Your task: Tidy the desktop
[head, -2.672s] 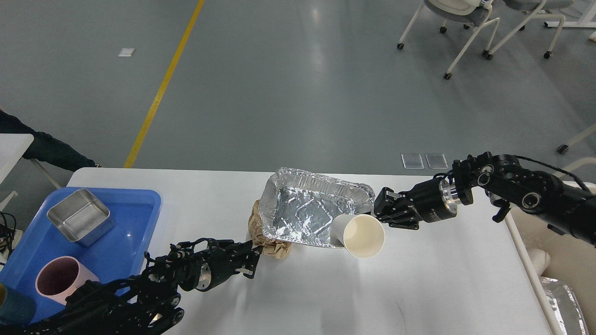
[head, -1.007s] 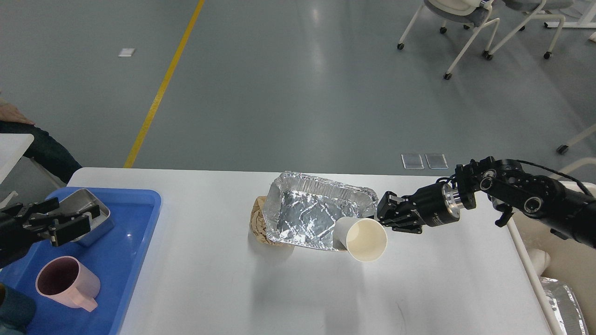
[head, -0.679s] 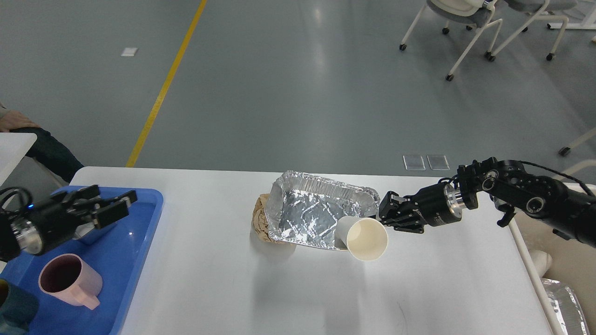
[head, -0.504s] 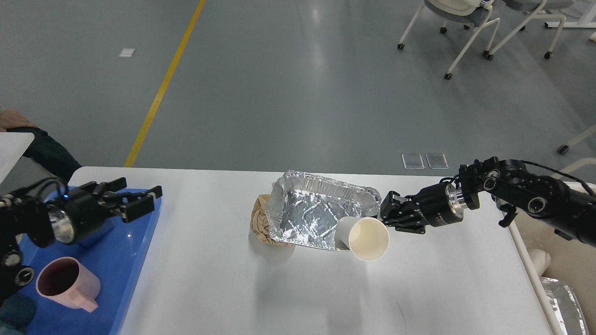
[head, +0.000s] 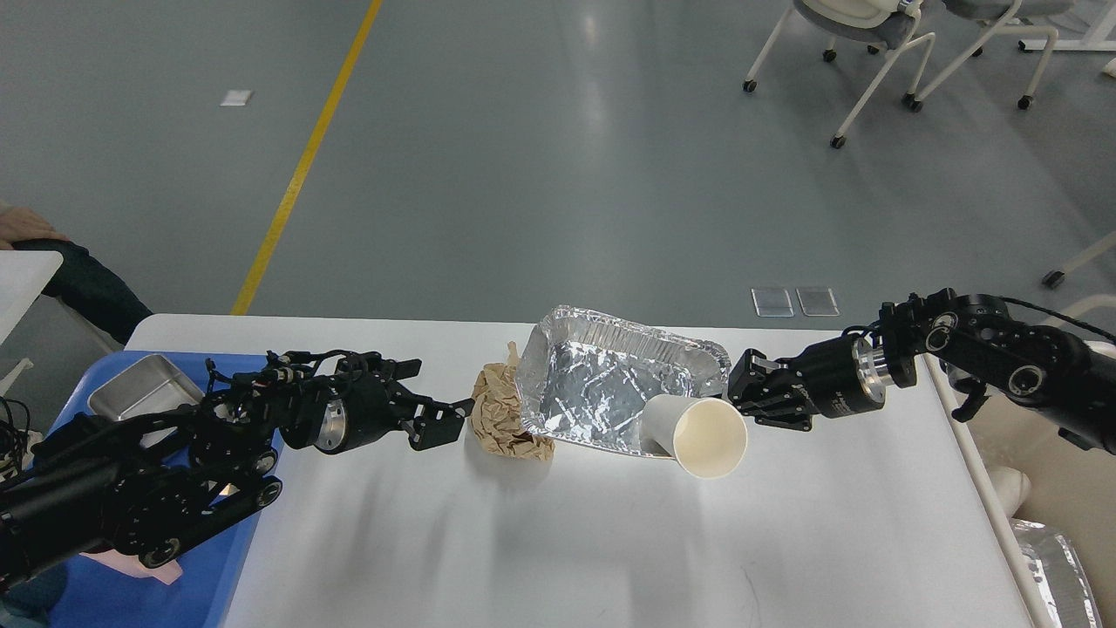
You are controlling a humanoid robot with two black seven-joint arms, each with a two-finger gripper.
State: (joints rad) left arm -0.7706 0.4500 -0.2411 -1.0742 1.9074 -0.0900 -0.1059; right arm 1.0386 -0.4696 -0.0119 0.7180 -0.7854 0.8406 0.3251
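Observation:
The white desktop point(head: 610, 541) holds a crumpled foil tray point(head: 602, 392), tilted with its near side up. A white paper cup point(head: 702, 425) lies on its side at the tray's near right corner, mouth towards me. A ball of crumpled brown paper point(head: 506, 417) lies against the tray's left end. My right gripper point(head: 741, 394) is closed on the tray's right rim, just behind the cup. My left gripper point(head: 440, 392) is open and empty, its fingertips just left of the brown paper.
A blue plastic tray point(head: 218, 576) sits at the table's left end under my left arm, with a steel container point(head: 131, 392) in it. A cream bin point(head: 1046, 497) stands past the right edge. Chairs point(head: 872, 35) stand far off on the floor.
My left arm has swung right from above the blue tray to the brown paper, gripper open. My right gripper has pulled the foil tray and cup slightly to the right.

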